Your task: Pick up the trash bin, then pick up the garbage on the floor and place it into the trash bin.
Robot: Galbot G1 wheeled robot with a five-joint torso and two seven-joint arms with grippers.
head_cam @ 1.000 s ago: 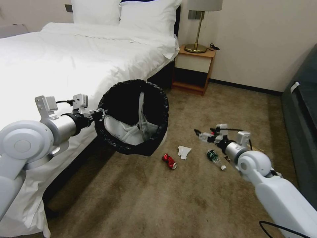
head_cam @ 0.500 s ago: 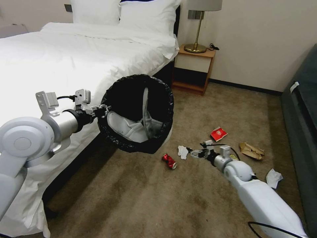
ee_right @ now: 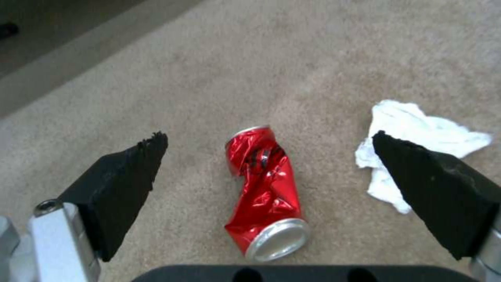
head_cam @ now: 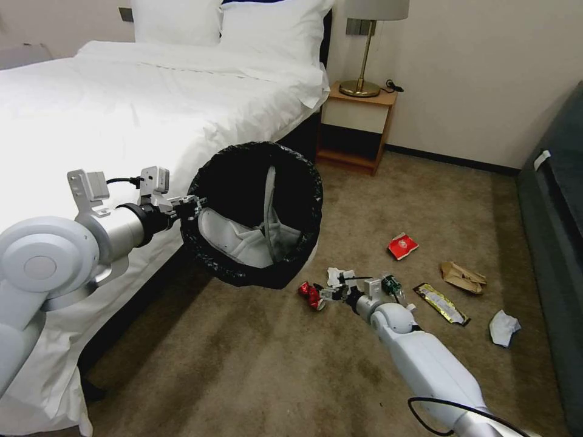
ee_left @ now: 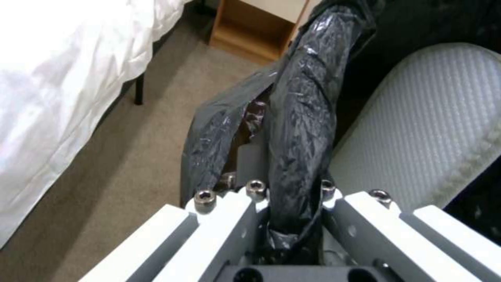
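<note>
While the bin is held off the floor, the views are set out as follows.

Head view, left gripper (head_cam: pixel 189 207): seen at the left rim of the trash bin (head_cam: pixel 252 182), clamped on that rim, beside the bed (head_cam: pixel 121 109).
Head view, trash bin: carried in the air above the floor (head_cam: pixel 255 364), its mouth turned toward the camera; a white slipper (head_cam: pixel 237 240) is seen lying inside against the black bag.
Head view, right gripper (head_cam: pixel 325 294): still above the carpet, over the crushed red can (head_cam: pixel 311 295); its finger spacing cannot be judged in this view.
Head view, other garbage: a white tissue (head_cam: pixel 334 276) lies just behind the gripper, a green-label bottle (head_cam: pixel 393 286) is partly hidden by the wrist, and a red packet (head_cam: pixel 402 246), a gold wrapper (head_cam: pixel 441 303), a brown paper bag (head_cam: pixel 463 277) and a second tissue (head_cam: pixel 504 326) are spread farther to the right, well apart from the bin.

Left wrist view, left gripper (ee_left: pixel 292 219): the bag-covered rim (ee_left: pixel 305 117) is pinched between the closed fingers, with the ribbed slipper (ee_left: pixel 417 129) seen on the inner side.

Right wrist view, right gripper (ee_right: pixel 271 172): the black fingertips (ee_right: pixel 130 172) are spread wide, nothing is held.
Right wrist view, can (ee_right: pixel 264 192): found lying on the carpet between the two fingertips, untouched by either.
Right wrist view, tissue (ee_right: pixel 412 137): partly covered by one fingertip, near the can.
</note>
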